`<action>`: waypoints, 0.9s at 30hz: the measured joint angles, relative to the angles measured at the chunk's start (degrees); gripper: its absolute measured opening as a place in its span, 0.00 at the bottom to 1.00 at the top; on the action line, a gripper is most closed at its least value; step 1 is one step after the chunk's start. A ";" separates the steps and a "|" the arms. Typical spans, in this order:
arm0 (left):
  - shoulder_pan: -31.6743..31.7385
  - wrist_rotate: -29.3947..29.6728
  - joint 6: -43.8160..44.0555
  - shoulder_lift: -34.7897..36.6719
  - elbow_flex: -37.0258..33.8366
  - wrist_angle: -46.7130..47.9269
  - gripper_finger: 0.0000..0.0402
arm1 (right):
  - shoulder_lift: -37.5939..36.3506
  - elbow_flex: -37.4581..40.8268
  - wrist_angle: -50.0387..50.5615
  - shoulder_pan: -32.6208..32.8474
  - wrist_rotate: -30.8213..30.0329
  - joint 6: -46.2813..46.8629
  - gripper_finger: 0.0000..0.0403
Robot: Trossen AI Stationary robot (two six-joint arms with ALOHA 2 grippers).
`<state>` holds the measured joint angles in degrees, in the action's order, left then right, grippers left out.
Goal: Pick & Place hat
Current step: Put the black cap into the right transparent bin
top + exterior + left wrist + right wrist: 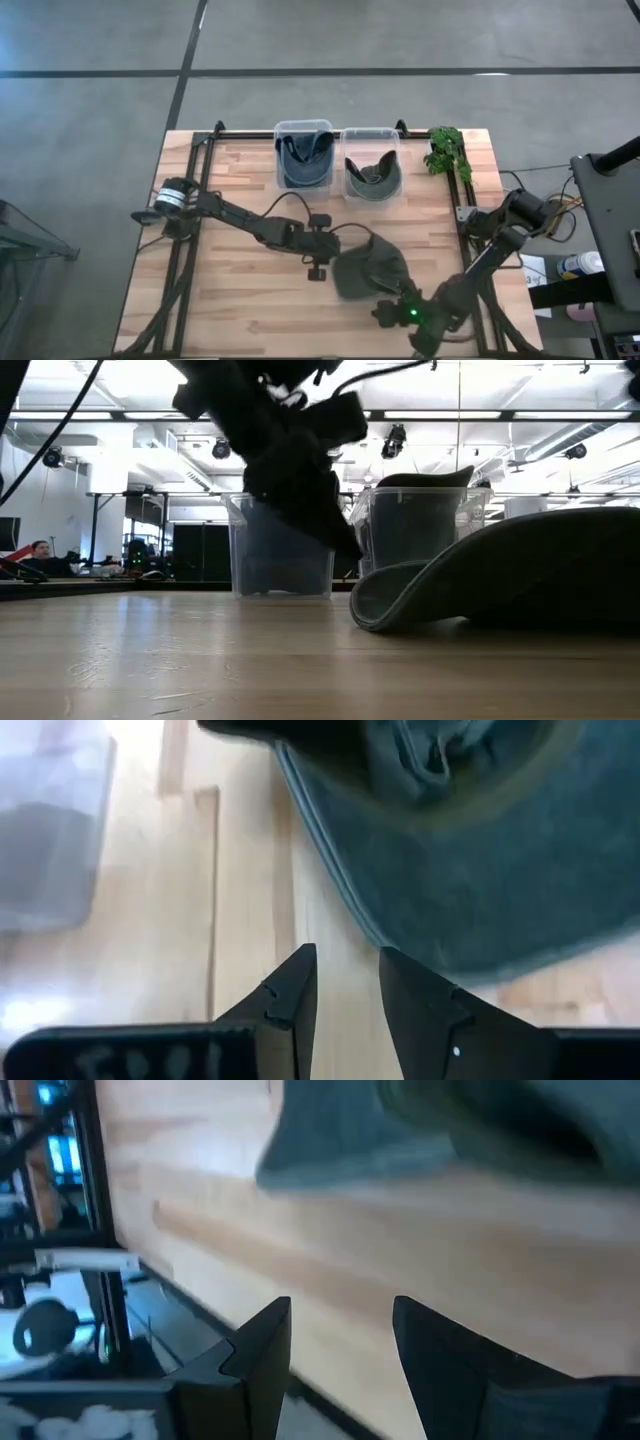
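Note:
A dark green hat (372, 268) lies on the wooden table near its middle, and in the low view its brim (392, 610) rests on the wood. My left gripper (333, 250) hovers open just left of the hat. In the left wrist view the left gripper (348, 982) points at the hat's brim edge (330, 870) with bare table between the fingers. My right gripper (395, 308) is open at the hat's near side. In the right wrist view the right gripper (340, 1330) is over bare wood, short of the hat (400, 1130).
Two clear bins stand at the far edge. The left bin (303, 155) holds a blue hat and the right bin (372, 165) holds a dark green one. A green plant (447, 150) sits at the far right corner. Bare wood lies left of the hat.

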<state>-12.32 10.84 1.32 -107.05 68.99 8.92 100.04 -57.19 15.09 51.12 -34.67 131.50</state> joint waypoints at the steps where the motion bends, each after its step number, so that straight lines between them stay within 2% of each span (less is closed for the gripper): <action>1: 0.02 -0.11 0.02 -0.02 -0.77 -0.70 0.26 | 0.40 0.00 -0.39 -0.80 -0.06 -0.04 0.42; 6: 0.02 -2.05 0.00 -0.02 -3.50 -5.04 0.26 | 1.31 0.00 -0.45 -3.72 -0.07 0.09 0.42; 15: -0.38 -10.22 4.42 -1.22 -6.58 -14.16 0.26 | 0.95 0.00 2.20 -6.06 -0.03 0.37 0.42; 27: -6.70 -13.34 10.80 -7.46 -2.04 -20.22 0.26 | -0.70 0.05 14.23 -7.94 1.13 0.53 0.42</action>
<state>-19.02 -2.50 12.12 -114.51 66.95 -11.30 99.33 -57.14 29.32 43.19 -33.54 132.03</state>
